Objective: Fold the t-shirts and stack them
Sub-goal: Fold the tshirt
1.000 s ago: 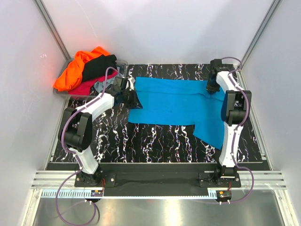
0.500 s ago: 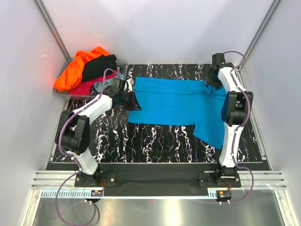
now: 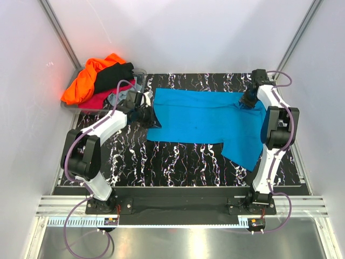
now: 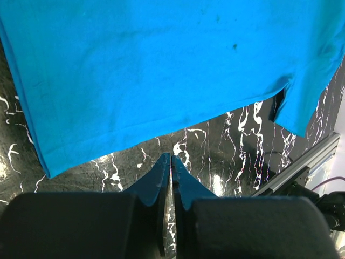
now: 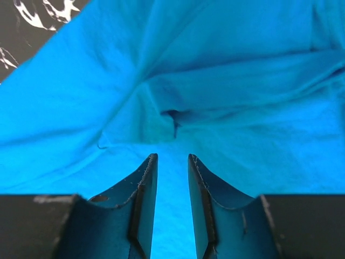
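A bright turquoise-blue t-shirt (image 3: pixel 199 118) lies spread flat on the black marbled table (image 3: pixel 161 162), with one sleeve reaching toward the near right. My left gripper (image 3: pixel 145 114) is at the shirt's left edge. In the left wrist view its fingers (image 4: pixel 171 157) are shut with nothing between them, over bare table just off the shirt's hem (image 4: pixel 161 70). My right gripper (image 3: pixel 249 101) hovers over the shirt's far right corner. In the right wrist view it (image 5: pixel 172 157) is open by a narrow gap above wrinkled cloth (image 5: pixel 178 108).
A clear bin (image 3: pixel 139 75) at the far left holds a heap of orange (image 3: pixel 86 81), black (image 3: pixel 114 75), crimson-pink (image 3: pixel 97 101) and grey (image 3: pixel 114 99) shirts. White walls enclose the table on three sides. A metal rail (image 3: pixel 178 208) runs along the near edge.
My right gripper has turned and risen a little at the shirt's far right corner. My left gripper has stayed at the shirt's left edge.
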`<state>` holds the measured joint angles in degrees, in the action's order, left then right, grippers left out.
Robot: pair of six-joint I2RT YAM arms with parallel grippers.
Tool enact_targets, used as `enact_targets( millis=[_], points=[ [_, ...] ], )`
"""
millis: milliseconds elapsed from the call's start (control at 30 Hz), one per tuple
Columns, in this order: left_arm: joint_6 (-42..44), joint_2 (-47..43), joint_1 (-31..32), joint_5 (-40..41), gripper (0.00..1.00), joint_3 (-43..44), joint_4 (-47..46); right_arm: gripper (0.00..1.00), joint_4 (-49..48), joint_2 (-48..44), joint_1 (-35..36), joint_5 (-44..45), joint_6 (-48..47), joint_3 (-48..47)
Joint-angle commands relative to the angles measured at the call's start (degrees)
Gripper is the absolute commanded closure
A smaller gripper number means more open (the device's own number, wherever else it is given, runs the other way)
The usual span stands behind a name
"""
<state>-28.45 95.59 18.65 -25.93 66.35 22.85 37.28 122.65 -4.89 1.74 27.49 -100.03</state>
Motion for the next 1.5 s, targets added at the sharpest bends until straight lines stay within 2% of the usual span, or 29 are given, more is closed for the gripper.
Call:
enact_targets(
  millis=[0, 333, 500, 600, 633, 767, 1133, 1467],
  points=[
    [0.76, -2.69, -0.64, -1.93, 0.92, -0.43, -0.88, 0.63, -4.05, 0.84, 0.4, -1.56, 0.99, -0.34],
    [0.94, -2.25, -1.25, -2.37, 0.93, -0.25, -0.79, 0.56, -5.29, 3.82, 0.4, -3.23, 1.43, -1.48],
    [1.11, -2.25, -1.69, -2.46, 0.93, -0.08, -0.7, 0.59, -5.55, 5.84, 0.31, -3.76, 0.73, -3.24],
    [1.11, -2.16, -1.87, -2.37, 0.93, -0.08, -0.62, 0.71, -5.46, 6.02, 0.31, -4.02, 0.73, -3.77],
    [1.11, -2.08, -2.04, -2.54, 0.93, 0.01, -0.7, 0.84, -5.46, 5.33, 0.31, -4.28, 0.73, -3.6],
    [1.02, -1.64, -2.04, -2.54, 0.93, 0.19, -0.62, 1.0, -5.37, 2.78, 0.31, -3.15, 0.29, -1.93],
    [1.2, -1.2, -2.22, -2.89, 0.93, 0.36, -0.62, 1.0, -0.36, -5.4, 0.31, -5.69, 2.4, 5.36],
    [1.38, -0.85, -2.22, -2.98, 0.93, 0.54, -0.7, 0.98, 0.87, -7.25, 0.4, -8.68, 6.7, 9.59]
  ],
)
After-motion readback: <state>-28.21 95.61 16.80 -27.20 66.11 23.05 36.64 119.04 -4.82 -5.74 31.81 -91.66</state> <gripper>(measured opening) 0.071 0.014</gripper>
